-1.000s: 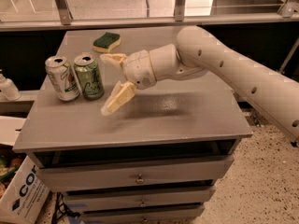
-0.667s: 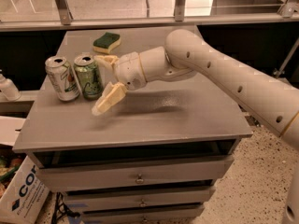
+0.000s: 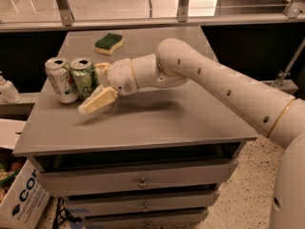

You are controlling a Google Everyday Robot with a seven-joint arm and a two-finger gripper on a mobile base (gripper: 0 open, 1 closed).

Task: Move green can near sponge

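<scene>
The green can stands upright on the left side of the grey cabinet top, touching a white and silver can on its left. The sponge, dark green over yellow, lies at the far middle of the top, well behind the cans. My gripper is open at the green can's right side. One finger reaches in front of the can and the other finger sits by its right rear. I cannot tell whether they touch the can.
The white and silver can stands just left of the green can. The cabinet has drawers below. A cardboard box sits on the floor at lower left and a white bottle at far left. A railing runs behind.
My gripper has moved left across the top, from right of the cans to beside the green can, staying open. The green can has shifted slightly left; the sponge has not moved.
</scene>
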